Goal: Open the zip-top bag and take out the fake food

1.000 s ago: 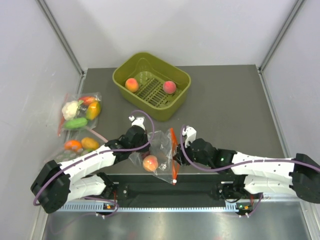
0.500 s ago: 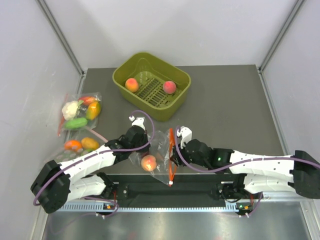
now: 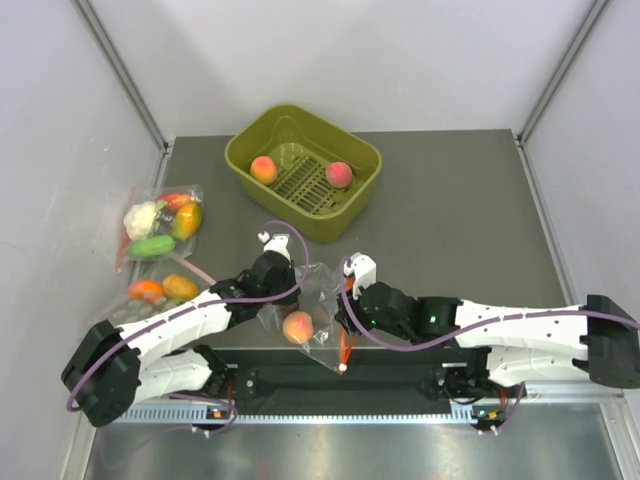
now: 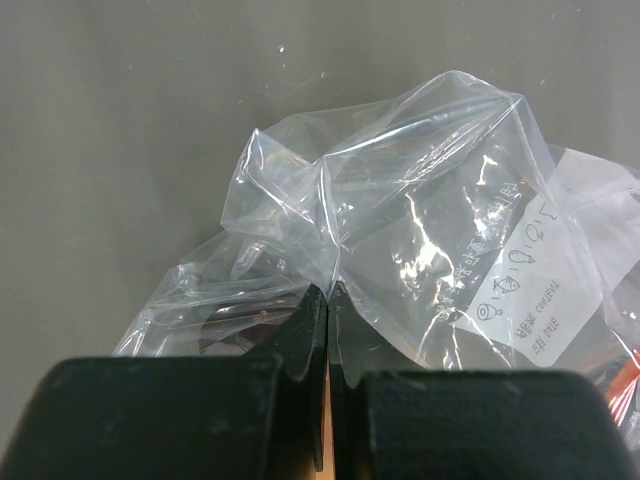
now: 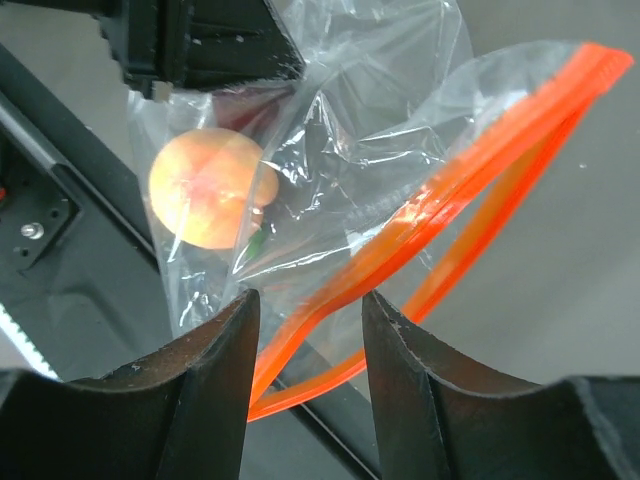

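The zip-top bag (image 3: 316,292) hangs crinkled between my two grippers over the table's near edge, its orange-red zip strip (image 3: 344,345) parted into a loop. One fake food peach (image 3: 297,327) sits inside it, seen through the plastic (image 5: 205,187). My left gripper (image 3: 291,284) is shut on the bag's clear plastic (image 4: 430,230), pinching a fold (image 4: 328,292). My right gripper (image 3: 343,313) stands open at the mouth (image 5: 305,300), with the zip strip (image 5: 450,190) passing between its fingers without being pinched. Two more peaches (image 3: 263,169) (image 3: 339,174) lie in the green basket (image 3: 240,150).
Two other clear bags of vegetables (image 3: 160,222) (image 3: 160,290) lie at the table's left edge. The green basket stands at the back centre. The black base rail (image 3: 400,380) runs under the bag. Grey walls close in on both sides.
My right gripper has slid left toward the bag's mouth, bringing the zip strip between its fingers. The bag and its peach shifted slightly left. The left gripper keeps its hold.
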